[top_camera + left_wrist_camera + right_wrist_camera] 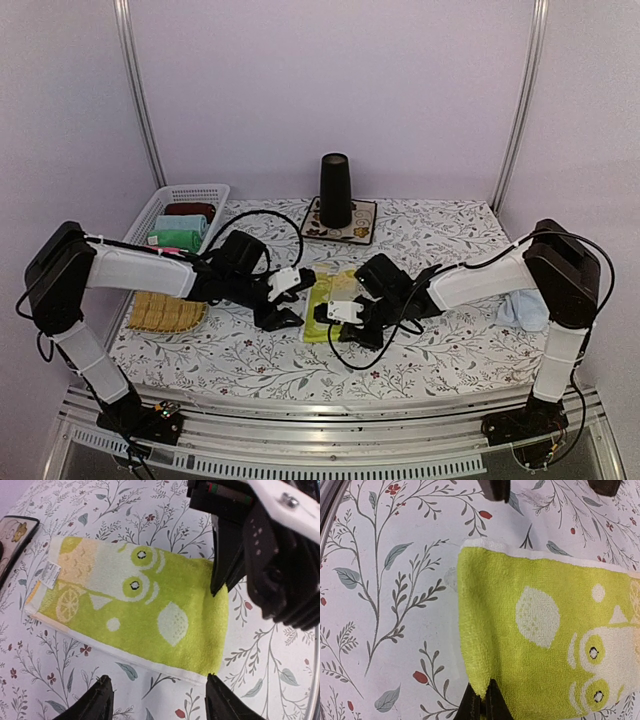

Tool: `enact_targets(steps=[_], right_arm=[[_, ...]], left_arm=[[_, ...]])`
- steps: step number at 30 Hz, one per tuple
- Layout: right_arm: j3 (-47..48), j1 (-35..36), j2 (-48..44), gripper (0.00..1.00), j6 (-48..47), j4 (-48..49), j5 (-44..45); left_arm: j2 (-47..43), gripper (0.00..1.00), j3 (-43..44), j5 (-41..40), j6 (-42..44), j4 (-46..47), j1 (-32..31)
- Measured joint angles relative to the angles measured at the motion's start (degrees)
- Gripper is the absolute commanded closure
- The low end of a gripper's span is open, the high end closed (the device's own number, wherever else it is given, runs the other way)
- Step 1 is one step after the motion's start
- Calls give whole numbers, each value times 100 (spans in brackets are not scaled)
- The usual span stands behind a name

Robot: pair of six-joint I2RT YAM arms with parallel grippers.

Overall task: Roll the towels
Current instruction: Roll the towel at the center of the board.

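Seen from above only in part: yellow-green towel (322,305), flat at mid-surface (440,350), crowded by left tool (159,682) and right tool (481,692). Left spread open just off its long edge; right pinched shut on its corner. Blue towel (520,310) half hidden behind the right arm, by the right edge. Free room along the front.

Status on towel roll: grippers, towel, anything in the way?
Left gripper jaws open by green towel edge. Right gripper jaws shut on its corner. Towel flat, not rolled. Blue towel apart at right; nothing on the green one.
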Motion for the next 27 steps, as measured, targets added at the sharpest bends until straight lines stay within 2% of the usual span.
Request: enact_targets(steps=[9, 21, 27], right_arm=[[573, -411, 472, 98, 715, -704, -979], [1471, -1093, 1228, 98, 1639, -1644, -2559], [1735, -1257, 1373, 98, 1908, -1969, -2889]], left_arm=[[-835, 37, -1419, -1003, 468, 1563, -92], [-852, 40, -2011, -1808, 1296, 2769, -846], [-719, 41, -2280, -1945, 1705, 3248, -1086]])
